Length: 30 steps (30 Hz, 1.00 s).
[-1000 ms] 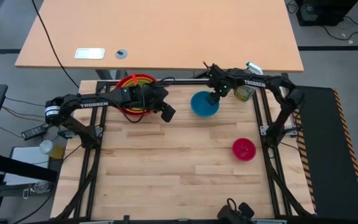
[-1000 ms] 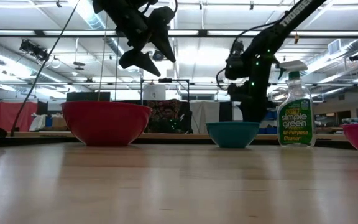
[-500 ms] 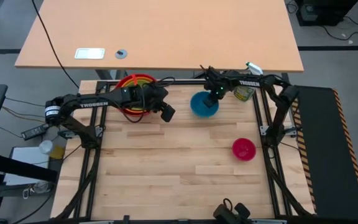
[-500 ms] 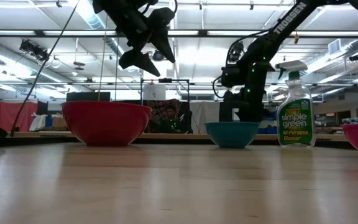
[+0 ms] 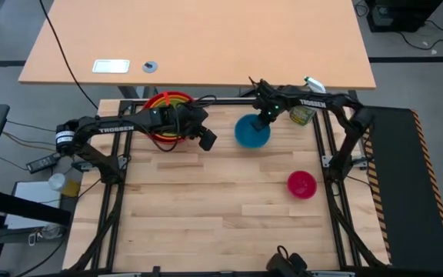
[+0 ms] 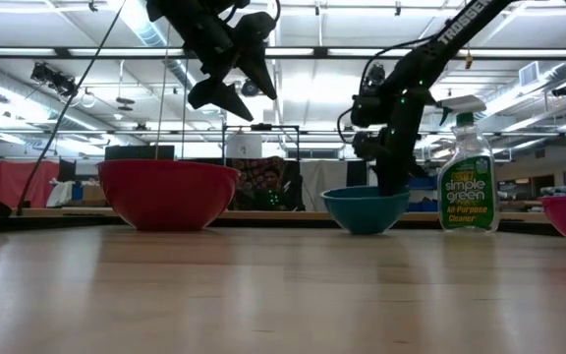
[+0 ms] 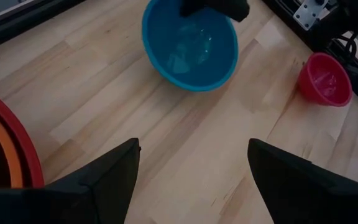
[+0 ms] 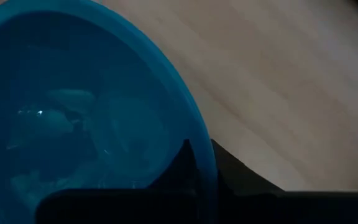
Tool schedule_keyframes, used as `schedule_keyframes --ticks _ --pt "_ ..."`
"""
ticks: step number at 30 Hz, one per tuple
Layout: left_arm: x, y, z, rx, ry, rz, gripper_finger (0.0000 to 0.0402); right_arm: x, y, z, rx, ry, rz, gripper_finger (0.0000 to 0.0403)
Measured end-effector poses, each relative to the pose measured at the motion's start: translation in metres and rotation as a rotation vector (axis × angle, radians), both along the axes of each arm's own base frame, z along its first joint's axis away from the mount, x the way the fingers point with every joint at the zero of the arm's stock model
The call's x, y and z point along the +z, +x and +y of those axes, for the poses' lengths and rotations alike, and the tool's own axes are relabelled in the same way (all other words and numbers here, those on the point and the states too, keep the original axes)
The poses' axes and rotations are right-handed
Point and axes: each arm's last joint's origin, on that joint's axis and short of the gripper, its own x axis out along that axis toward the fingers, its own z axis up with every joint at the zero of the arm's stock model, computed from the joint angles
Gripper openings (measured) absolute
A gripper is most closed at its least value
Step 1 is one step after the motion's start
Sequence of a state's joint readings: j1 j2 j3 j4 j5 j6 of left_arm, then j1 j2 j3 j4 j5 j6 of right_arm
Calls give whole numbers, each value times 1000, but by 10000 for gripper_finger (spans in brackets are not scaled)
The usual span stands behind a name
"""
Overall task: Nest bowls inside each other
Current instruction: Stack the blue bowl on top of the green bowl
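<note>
The blue bowl (image 5: 251, 132) (image 6: 365, 210) stands on the table at the far middle. My right gripper (image 5: 266, 117) (image 8: 202, 167) is shut on it at its far right side. At the far left, the red bowl (image 5: 164, 115) (image 6: 168, 194) holds the orange and the lime green bowl inside it. The pink bowl (image 5: 301, 185) (image 7: 325, 78) sits alone on its base at the right. My left gripper (image 5: 204, 138) (image 7: 191, 180) hangs open in the air beside the red bowl, holding nothing. My right gripper pinches the blue bowl's rim (image 8: 205, 155) at the bowl's far right side, one finger inside the bowl and one outside it. The fingers come steeply from above, pointing down. The bowl's base is on the table and it looks slightly tilted (image 6: 365, 197).
A clear spray bottle (image 5: 304, 114) (image 6: 467, 177) of green cleaner stands upright at the far right, to the right of the blue bowl. Black frame rails (image 5: 329, 146) run along the table's sides. Bare wood (image 5: 221, 208) stretches across the middle and near part.
My right gripper has shut on the blue bowl's rim and tipped a little. The bowl has been nudged slightly toward the table's left and now sits a bit tilted.
</note>
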State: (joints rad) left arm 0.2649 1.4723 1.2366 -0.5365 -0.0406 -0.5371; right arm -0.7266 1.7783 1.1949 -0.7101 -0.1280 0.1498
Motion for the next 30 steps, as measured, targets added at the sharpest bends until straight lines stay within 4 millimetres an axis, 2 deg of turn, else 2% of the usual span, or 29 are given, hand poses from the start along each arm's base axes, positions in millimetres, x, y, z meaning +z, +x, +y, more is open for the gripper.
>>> schedule_keyframes --ticks 6,15,24,30 --pt "0 0 0 18 -17 -6 302 32 0 8 20 -43 -68 14" --pt "0 0 0 121 -117 -40 302 46 2 20 0 -27 -126 18" --pt "4 4 1 212 -205 -126 302 55 28 44 8 -37 -233 19" --pt "-7 13 3 227 -221 -110 302 58 41 56 5 -40 -296 19"
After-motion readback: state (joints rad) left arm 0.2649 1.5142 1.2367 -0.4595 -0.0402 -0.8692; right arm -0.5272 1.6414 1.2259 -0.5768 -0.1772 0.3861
